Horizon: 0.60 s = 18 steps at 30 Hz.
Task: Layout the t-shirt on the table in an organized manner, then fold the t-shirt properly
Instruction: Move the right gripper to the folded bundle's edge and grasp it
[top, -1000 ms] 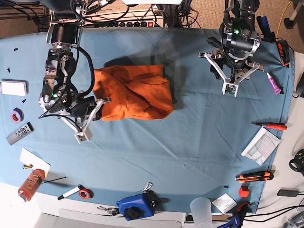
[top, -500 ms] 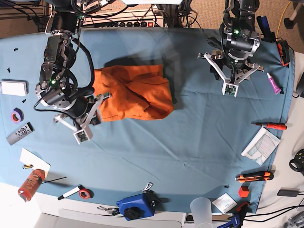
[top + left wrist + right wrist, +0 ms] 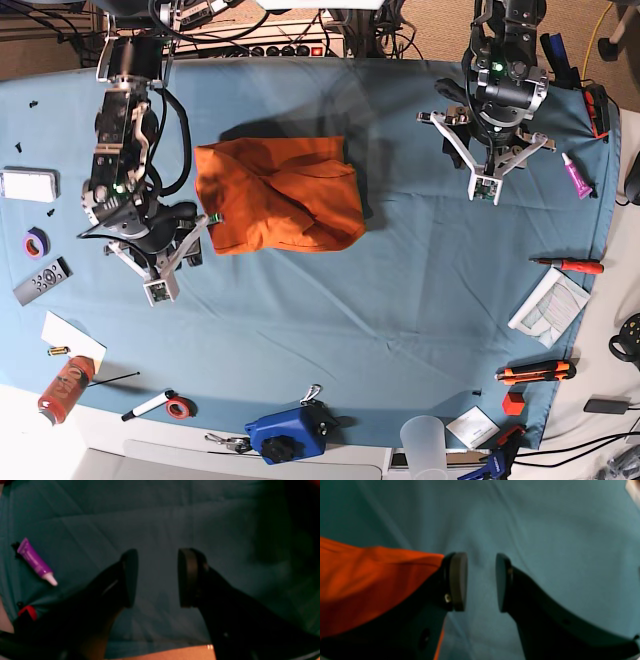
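Left wrist view: the left end effector (image 3: 155,578) hangs with jaws parted and empty over the bare surface (image 3: 160,517). A purple tube (image 3: 37,562) lies to its left.

Right wrist view: the right end effector (image 3: 480,581) is parted and empty, just beside the shirt (image 3: 370,580) edge.

Base view: the shirt (image 3: 280,195) lies bunched and partly folded on the surface (image 3: 400,300), between both arms. It looks soft, light and limp; grip at hem corners or shoulders. A clear cup (image 3: 424,438) stands near the surface's front edge; its contents cannot be determined.

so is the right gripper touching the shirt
Apart. In the base view the right gripper sits left of and below the shirt, with blue cloth between them; the right wrist view shows only cloth between its open jaws.
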{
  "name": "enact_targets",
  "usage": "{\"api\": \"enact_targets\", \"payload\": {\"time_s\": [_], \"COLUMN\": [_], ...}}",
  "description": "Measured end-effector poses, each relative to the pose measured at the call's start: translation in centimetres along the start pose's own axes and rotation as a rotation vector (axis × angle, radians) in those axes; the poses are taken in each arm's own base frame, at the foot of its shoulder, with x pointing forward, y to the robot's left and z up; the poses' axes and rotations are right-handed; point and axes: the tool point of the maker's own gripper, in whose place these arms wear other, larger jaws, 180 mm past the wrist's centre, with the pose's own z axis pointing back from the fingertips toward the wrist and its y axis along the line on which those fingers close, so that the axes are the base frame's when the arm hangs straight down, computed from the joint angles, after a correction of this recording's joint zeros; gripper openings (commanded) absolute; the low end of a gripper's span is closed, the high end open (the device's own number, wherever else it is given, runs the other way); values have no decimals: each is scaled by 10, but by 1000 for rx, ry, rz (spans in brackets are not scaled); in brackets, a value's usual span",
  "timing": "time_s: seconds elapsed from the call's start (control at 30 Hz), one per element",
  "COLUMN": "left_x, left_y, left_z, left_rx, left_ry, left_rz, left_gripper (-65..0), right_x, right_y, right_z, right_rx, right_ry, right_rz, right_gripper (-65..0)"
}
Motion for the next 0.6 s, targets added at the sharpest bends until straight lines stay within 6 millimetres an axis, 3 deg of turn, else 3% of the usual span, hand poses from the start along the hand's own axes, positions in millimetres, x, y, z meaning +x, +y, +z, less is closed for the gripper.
{"api": "enact_targets", "payload": {"time_s": [0.17,0.27,0.33,0.43,0.6], "left_x": [0,3,4,4,4], "left_y": [-9,-9,-9,-9,-9], "left_z": [0,0,0,0,0], "left_rx": [-49,-48,-51,-51,-51], "left_ry": [-1,-16,-19,-22,-22], "left_rz": [26,27,23,22,22], "left_gripper": [-406,-406,-406,-406,-406], "right_x": [9,5,-2,-9,-6], "right_y": [16,18,18,18,24], "right_z": [-4,-4,-5,-6,-5], "right_rx": [97,101,101,103,137], "right_ry": [-44,-24,12,47,29], "right_rz": [-38,-37,-38,-39,-42], "right_gripper": [-459,-603,-650,-650,-650]}}
